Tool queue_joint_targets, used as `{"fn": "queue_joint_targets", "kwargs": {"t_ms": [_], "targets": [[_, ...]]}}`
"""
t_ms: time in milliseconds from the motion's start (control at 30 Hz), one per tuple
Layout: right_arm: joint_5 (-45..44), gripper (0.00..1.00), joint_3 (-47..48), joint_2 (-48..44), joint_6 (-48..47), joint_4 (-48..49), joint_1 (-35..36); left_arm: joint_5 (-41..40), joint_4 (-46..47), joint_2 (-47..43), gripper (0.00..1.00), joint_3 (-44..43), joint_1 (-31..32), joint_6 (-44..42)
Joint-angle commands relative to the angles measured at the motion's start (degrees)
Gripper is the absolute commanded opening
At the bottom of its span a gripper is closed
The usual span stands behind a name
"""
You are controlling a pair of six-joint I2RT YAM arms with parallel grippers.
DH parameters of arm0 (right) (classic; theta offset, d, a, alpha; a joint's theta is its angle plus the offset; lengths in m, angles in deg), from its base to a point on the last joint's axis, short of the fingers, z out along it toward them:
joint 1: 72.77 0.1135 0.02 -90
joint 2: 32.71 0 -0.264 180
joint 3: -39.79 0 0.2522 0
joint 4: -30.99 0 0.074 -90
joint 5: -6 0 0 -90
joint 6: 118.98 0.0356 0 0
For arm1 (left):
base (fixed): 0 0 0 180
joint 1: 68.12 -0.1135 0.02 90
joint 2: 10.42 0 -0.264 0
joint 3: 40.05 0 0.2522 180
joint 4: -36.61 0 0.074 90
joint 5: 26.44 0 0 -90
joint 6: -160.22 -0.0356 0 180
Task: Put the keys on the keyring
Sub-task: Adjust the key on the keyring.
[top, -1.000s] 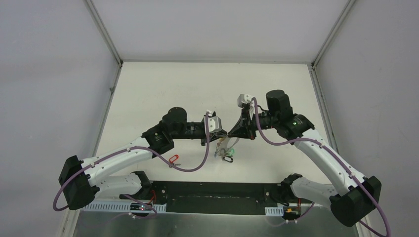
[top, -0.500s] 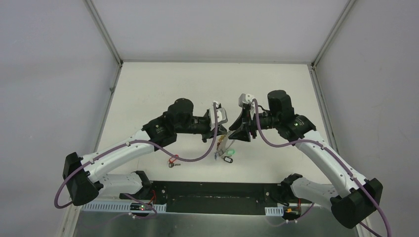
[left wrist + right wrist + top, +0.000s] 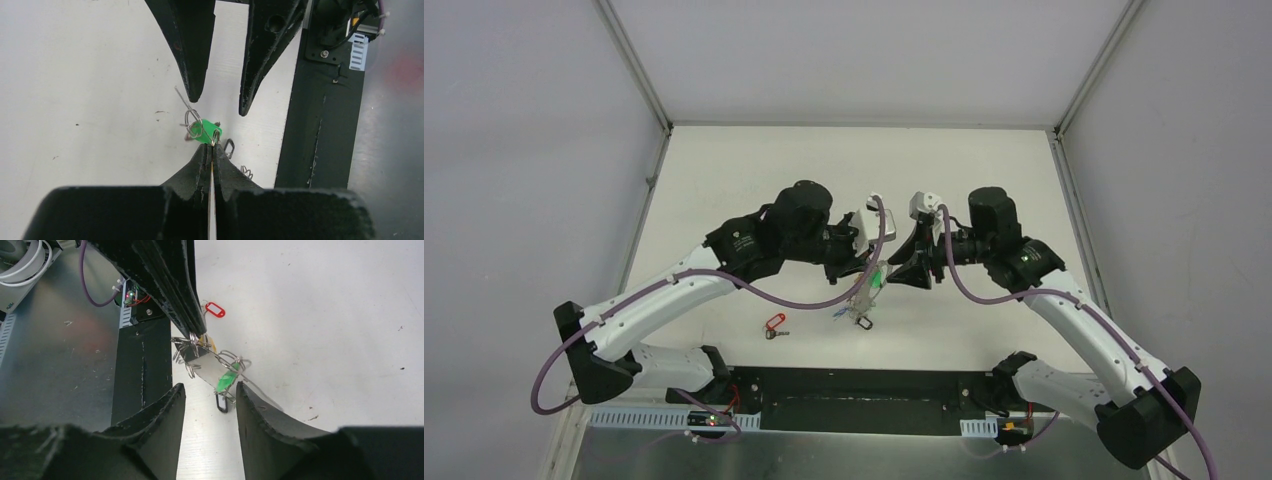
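Observation:
My left gripper (image 3: 213, 146) is shut on the thin grey wire of the keyring (image 3: 235, 360) and holds it above the table, as the top view also shows for the left gripper (image 3: 867, 272). A green-headed key (image 3: 202, 131) hangs on the ring just past my left fingertips; the green key (image 3: 227, 379) dangles with a black tag (image 3: 221, 404) below it. My right gripper (image 3: 209, 389) faces it, open, with its fingers either side of the hanging bundle and nothing gripped. A red-headed key (image 3: 774, 324) lies alone on the table to the left.
The black base plate (image 3: 854, 385) runs along the near edge under both arms, with bare metal beyond it. White walls with metal corner posts (image 3: 639, 70) enclose the table on three sides.
The right gripper has opened and let go of the ring. The left gripper has stayed shut on the ring and turned, holding the bundle up off the table.

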Motion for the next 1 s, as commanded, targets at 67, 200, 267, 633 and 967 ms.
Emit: {"fn": "queue_joint_targets", "kwargs": {"t_ms": [67,200,267,633,967], "targets": [[2.47,0.34,-2.12,-1.51,6.58,11.0,1.28,-6.45,-10.35,2.53,0.0,-8.14,2.78,-4.53],[2.01,0.3,-3.6,-1.08,8.88,13.55,2.55,-8.36,-13.44,4.64,0.0,-10.48,3.39,-5.53],[1.96,0.3,-4.83,-0.73,10.46,15.66,3.24,-9.05,-14.1,5.32,0.0,-10.97,3.72,-5.6],[-0.68,0.29,-13.68,1.72,18.64,35.63,7.13,-8.31,-14.45,7.38,0.0,-11.41,4.62,-5.42],[-2.03,0.2,-15.37,1.71,18.44,39.25,7.51,-7.25,-14.36,7.3,0.0,-11.06,5.19,-6.12]]}}
